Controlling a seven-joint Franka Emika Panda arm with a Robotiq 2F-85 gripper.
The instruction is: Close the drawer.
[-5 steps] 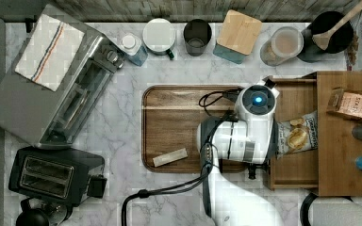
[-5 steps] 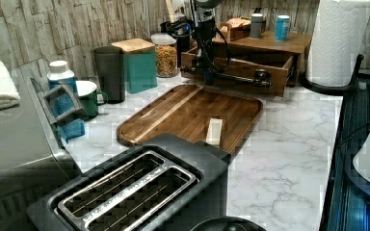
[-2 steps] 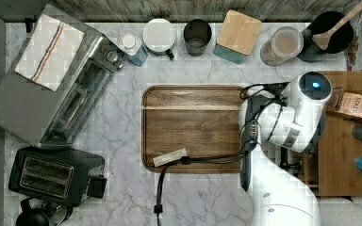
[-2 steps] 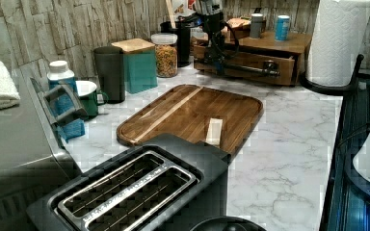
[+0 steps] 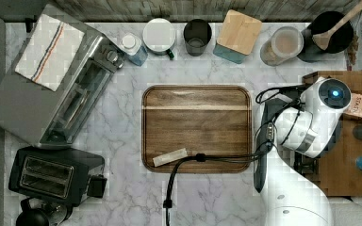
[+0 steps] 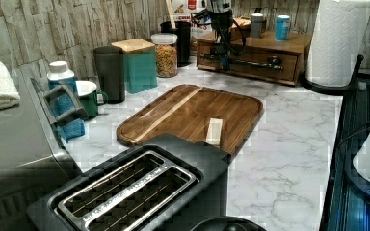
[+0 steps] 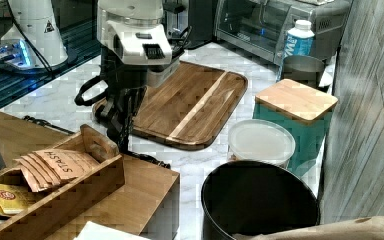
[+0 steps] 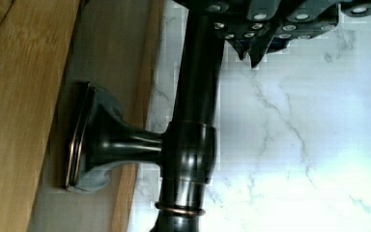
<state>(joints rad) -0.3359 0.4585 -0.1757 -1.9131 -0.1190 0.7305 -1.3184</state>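
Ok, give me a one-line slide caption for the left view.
Tool at the dark bar handle of the drawer, its front flush with the wooden cabinet.

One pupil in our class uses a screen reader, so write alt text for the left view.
At the back of a marble counter, a robot gripper meets the dark bar handle of a wooden drawer pushed into its cabinet. In front lie a wooden tray and a black toaster.

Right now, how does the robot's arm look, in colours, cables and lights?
The arm has a glossy white shell with black joints. A round blue light glows on top. Black cables loop along it. The gripper is dark.
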